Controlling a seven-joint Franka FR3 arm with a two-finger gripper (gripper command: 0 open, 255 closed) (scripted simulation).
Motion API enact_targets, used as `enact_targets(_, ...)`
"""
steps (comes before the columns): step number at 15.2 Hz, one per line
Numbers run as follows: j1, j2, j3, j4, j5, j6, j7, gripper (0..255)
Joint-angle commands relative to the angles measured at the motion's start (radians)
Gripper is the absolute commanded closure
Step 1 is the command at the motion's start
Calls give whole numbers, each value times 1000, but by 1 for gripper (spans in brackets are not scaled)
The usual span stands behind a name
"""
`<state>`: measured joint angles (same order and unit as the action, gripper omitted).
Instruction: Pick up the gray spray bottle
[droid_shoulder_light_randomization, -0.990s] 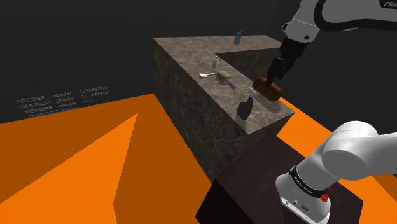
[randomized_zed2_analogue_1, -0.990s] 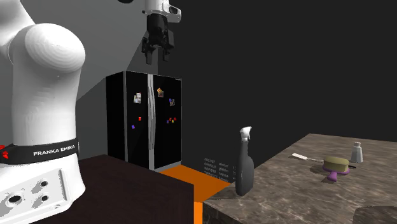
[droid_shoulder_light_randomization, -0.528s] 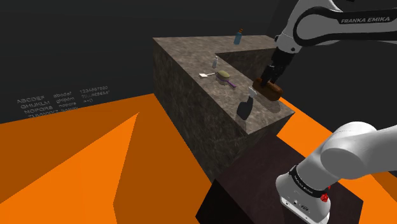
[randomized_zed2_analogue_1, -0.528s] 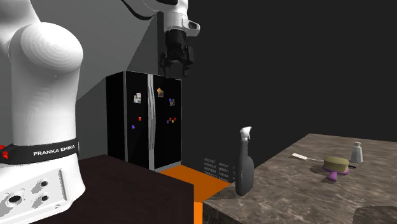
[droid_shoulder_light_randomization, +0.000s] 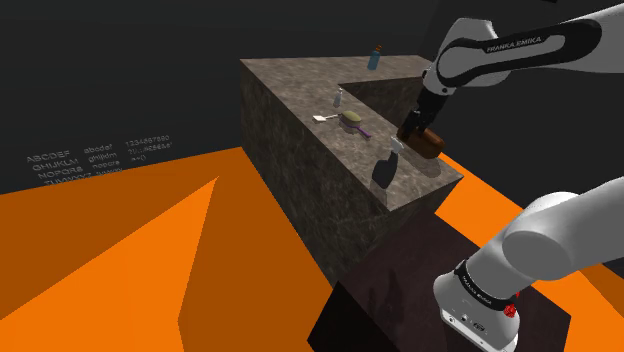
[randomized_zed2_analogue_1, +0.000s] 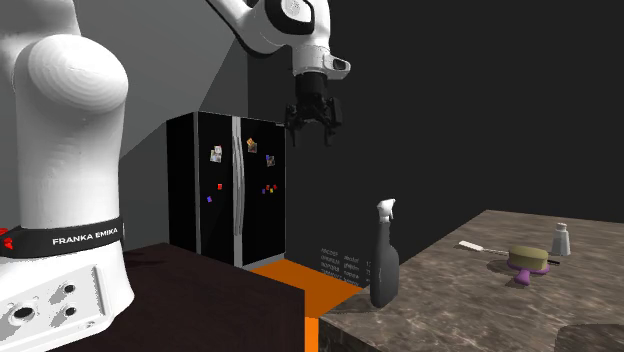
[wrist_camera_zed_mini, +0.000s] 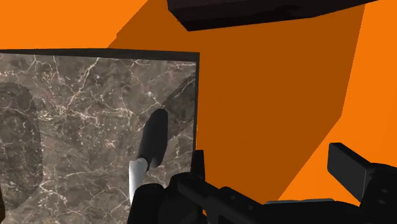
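Claw (randomized_zed2_analogue_1: 313, 134) moved nearer spray bottle (randomized_zed2_analogue_1: 385, 265), jaws apart, seemingly over counter (randomized_zed2_analogue_1: 455, 292) edge.

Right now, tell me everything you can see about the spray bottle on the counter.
The spray bottle has a dark grey, nearly black body that narrows to a paler neck, topped by a white trigger head with its nozzle. It stands upright near the corner edge of the marble-looking counter, resting on its base. Nothing else touches it. The gripper hangs open higher up, apart from it.
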<state>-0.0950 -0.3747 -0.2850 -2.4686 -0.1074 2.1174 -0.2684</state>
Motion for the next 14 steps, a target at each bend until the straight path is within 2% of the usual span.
enact_targets(1, -5, 77, -33, 28, 7, 54, -40, 0)
enact_targets(7, -16, 302, -108, 132, 82, 178, -165, 0)
enact_targets(14, -70, 581, -135, 310, 241, 262, -337, 0)
